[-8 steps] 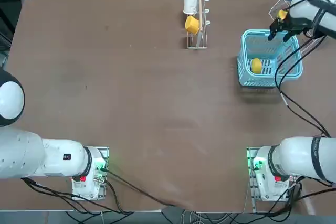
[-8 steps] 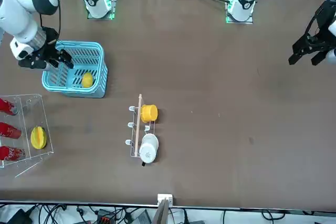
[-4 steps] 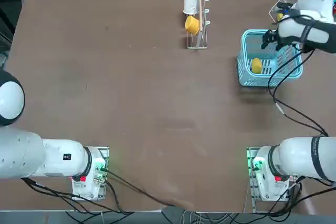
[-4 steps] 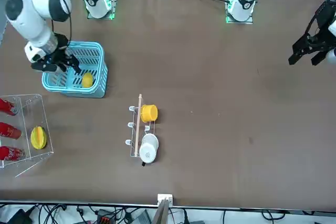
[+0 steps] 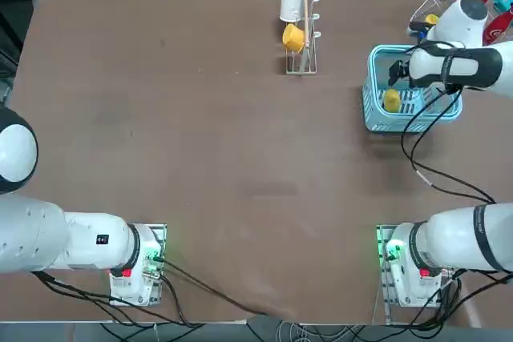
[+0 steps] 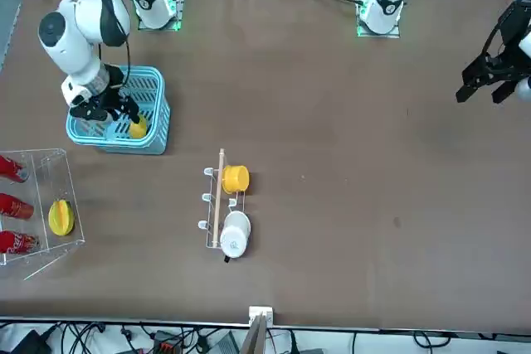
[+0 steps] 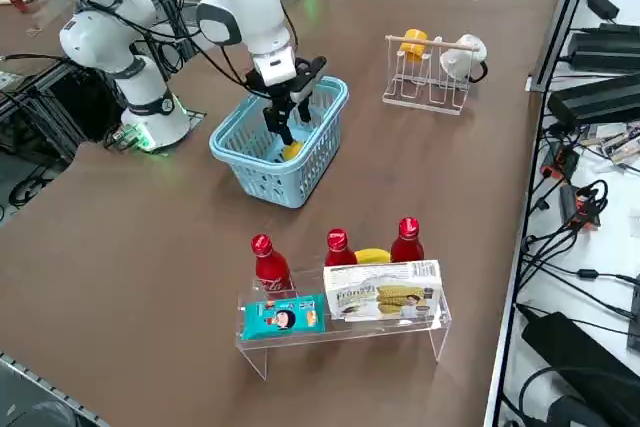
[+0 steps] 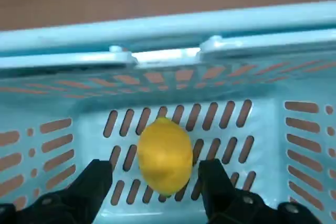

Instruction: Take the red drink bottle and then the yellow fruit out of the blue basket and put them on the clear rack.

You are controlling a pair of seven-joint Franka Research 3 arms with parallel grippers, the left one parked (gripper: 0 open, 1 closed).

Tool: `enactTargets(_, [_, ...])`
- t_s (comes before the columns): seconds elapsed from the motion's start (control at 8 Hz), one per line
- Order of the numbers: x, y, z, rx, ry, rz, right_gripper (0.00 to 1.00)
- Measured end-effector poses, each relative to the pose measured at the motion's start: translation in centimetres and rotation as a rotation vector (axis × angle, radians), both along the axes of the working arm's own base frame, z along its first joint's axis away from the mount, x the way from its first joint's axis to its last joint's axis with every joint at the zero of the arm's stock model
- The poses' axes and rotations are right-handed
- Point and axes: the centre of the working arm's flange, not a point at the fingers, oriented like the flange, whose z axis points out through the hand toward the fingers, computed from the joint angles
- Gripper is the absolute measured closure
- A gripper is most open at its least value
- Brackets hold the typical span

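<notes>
Fruit, the yellow fruit (image 8: 165,155), lies on the slotted floor of the blue basket (image 5: 375,110), at about two o'clock on the worktop (image 5: 208,142) seen from overhead. The right tool (image 8: 157,183) hangs inside the basket, fingers (image 8: 97,179) spread wide either side of the fruit, grasping nothing. Red drink bottles (image 7: 338,246) stand on the clear rack (image 7: 345,332).
</notes>
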Motion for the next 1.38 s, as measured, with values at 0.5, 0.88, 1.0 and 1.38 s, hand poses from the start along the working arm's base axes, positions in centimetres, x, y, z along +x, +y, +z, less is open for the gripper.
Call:
enactTargets(0.5, [0.0,0.6,-2.7,-0.004,-0.015,0.012,0.0])
enactTargets(0.88, [0.0,1.3,-4.4,-0.007,-0.04,0.029,0.0])
enactTargets(1.0, [-0.1,1.3,-4.9,-0.008,-0.037,0.03,0.0])
enactTargets(1.38, [-0.1,1.1,-5.2,-0.009,-0.034,0.034,0.0])
